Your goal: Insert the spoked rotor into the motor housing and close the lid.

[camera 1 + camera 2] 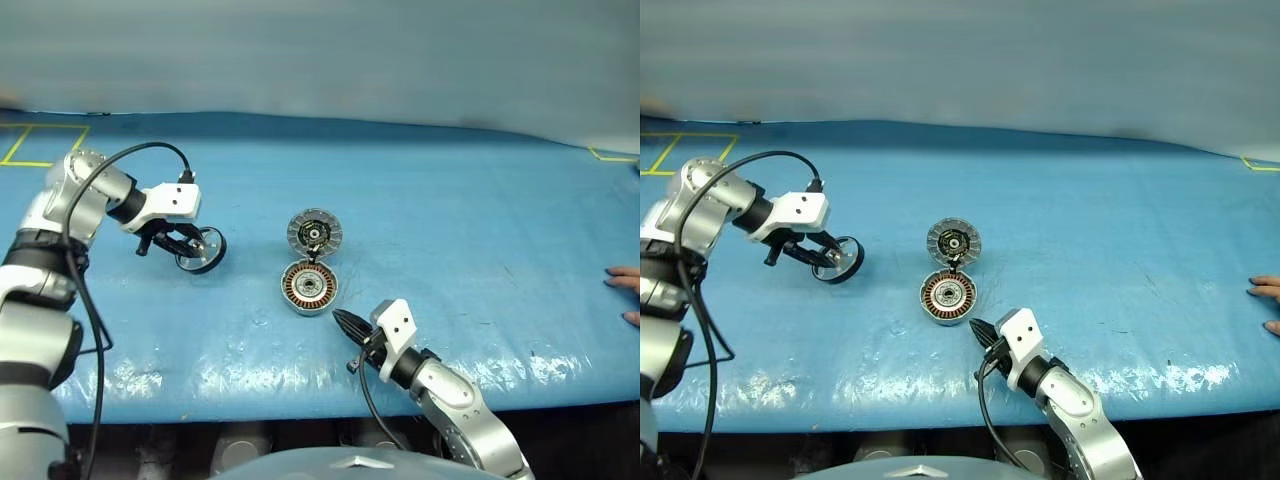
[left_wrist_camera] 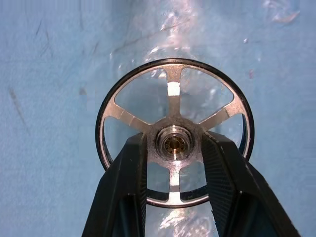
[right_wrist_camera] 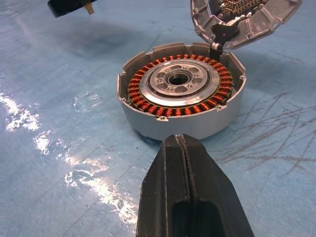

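Over on the left, the left hand (image 1: 190, 243) pinches the spoked rotor (image 1: 200, 250) by its silver hub, well apart from the motor housing (image 1: 309, 287). Mid-tabletop (image 1: 450, 230), that housing sits open, copper windings showing, lid (image 1: 315, 232) tipped up behind it. Just beside it, the right hand (image 1: 343, 321) is pressed together, empty. The risk: a narrow hub grip could let the rotor tilt and jam on the rim.

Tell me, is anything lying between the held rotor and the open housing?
Nothing: in the left eye view only bare blue mat separates the spoked rotor from the motor housing.
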Controlling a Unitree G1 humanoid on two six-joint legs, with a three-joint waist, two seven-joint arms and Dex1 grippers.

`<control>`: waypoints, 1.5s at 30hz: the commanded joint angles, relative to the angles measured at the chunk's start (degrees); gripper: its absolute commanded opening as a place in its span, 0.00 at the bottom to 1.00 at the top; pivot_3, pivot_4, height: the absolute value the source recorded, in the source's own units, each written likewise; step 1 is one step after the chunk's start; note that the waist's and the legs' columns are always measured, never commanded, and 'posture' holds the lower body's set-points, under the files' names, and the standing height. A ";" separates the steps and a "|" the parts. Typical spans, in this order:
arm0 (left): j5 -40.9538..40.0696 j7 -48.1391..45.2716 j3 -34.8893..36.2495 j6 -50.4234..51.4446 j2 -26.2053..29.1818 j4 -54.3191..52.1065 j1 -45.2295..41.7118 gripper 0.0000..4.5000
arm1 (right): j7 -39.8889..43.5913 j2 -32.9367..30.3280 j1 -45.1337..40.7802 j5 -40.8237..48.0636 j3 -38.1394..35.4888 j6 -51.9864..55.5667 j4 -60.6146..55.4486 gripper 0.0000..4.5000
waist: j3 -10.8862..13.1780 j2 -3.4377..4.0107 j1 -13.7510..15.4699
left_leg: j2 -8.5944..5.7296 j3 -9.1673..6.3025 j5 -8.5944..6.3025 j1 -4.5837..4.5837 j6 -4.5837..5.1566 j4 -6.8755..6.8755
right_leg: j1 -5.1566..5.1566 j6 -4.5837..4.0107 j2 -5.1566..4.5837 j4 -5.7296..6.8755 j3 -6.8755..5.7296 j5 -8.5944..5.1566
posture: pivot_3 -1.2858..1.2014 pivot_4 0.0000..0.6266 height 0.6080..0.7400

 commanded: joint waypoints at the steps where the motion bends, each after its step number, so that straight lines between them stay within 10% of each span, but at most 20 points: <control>1: -9.28 -0.20 4.45 8.06 -0.48 -13.41 2.94 0.28 | 1.00 0.37 0.16 -0.43 -0.67 -6.00 2.07 0.00 | 0.00 0.01 0.24 | -0.01 0.01 0.00 0.02 0.01 0.03 | 0.03 0.00 0.00 0.00 0.00 0.00 | 0.52 0.24 1.00; 13: -10.96 10.76 3.31 21.44 -11.66 -30.20 5.59 0.28 | 2.68 2.57 2.57 0.88 -1.96 -15.14 10.24 0.00 | 0.05 0.08 0.47 | -0.02 0.01 0.07 0.16 -0.09 0.10 | 0.08 -0.01 0.19 0.15 0.10 0.00 | 0.52 0.24 1.00; 45: 1.54 8.65 -4.26 8.21 -17.52 -15.95 3.16 0.28 | 1.49 3.10 1.40 -0.95 -1.38 -12.81 10.23 0.00 | 0.08 0.15 0.46 | -0.32 0.00 0.08 0.15 -0.10 0.09 | 0.03 -0.05 0.22 0.19 0.17 -0.01 | 0.52 0.24 1.00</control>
